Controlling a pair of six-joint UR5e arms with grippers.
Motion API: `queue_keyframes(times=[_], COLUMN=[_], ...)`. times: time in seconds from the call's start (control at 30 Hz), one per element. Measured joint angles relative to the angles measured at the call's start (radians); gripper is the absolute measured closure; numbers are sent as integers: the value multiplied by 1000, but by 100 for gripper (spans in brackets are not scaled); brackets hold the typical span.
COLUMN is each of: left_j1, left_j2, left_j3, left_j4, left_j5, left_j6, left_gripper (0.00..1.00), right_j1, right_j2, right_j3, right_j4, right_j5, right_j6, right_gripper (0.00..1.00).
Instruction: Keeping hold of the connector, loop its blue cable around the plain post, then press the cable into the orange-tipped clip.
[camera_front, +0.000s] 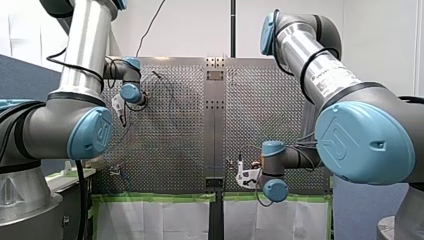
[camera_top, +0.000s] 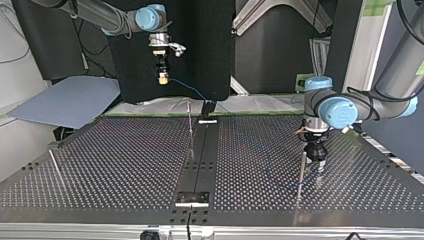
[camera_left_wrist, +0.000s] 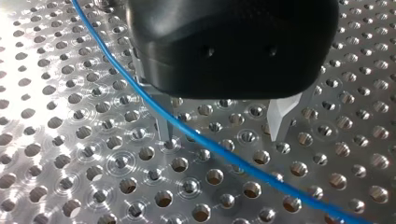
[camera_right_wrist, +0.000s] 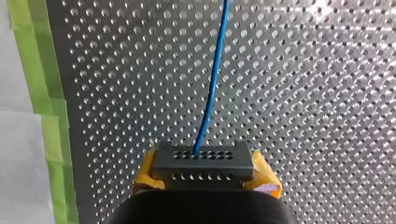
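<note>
Upper left of the top view, my right gripper (camera_top: 162, 76) pinches the connector (camera_right_wrist: 201, 162) up high, probably to tension the blue cable (camera_right_wrist: 212, 84). My left gripper (camera_left_wrist: 224, 126), spread, has it running past in front of its fingers beside a metal post (camera_top: 301, 172).

Nothing legible: the white printed label (camera_front: 334, 82) on my left arm's silver metal tube (camera_front: 300, 50), at the front view's two o'clock, carries lettering too small to read
</note>
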Motion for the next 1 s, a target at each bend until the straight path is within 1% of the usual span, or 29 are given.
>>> queue_keyframes(times=[0.07, 0.23, 0.33, 0.53, 0.57, 0.67, 0.77, 0.87, 1.0], left_j1=[0, 0, 0, -2, -2, -3, -1, 1, 3], left_j2=[0, 0, 0, 0, 0, 0, 1, 3, 4], left_j3=[0, 0, 0, 0, 0, 0, -1, -1, -2], left_j4=[-1, -2, -4, -13, -16, -23, -31, -42, -53], left_j5=[0, 0, 0, 4, 5, 17, 26, 31, 43], left_j6=[0, -1, -1, -3, -6, -25, -50, -76, -113], left_gripper=[0, 0, 0, 0, 0, 0, 0, 0, 0], right_j1=[-7, -24, -38, -92, -104, -129, -140, -143, -143], right_j2=[0, 1, 2, 3, 3, 3, 3, 3, 3], right_j3=[4, 11, 13, 27, 29, 32, 33, 32, 32], right_j4=[-4, -8, -8, -18, -20, -21, -21, -23, -25], right_j5=[-15, -38, -51, -92, -104, -131, -159, -180, -189], right_j6=[-3, -15, -19, -20, -20, -22, -23, -24, -24], right_gripper=[100, 100, 100, 100, 100, 100, 100, 100, 100])
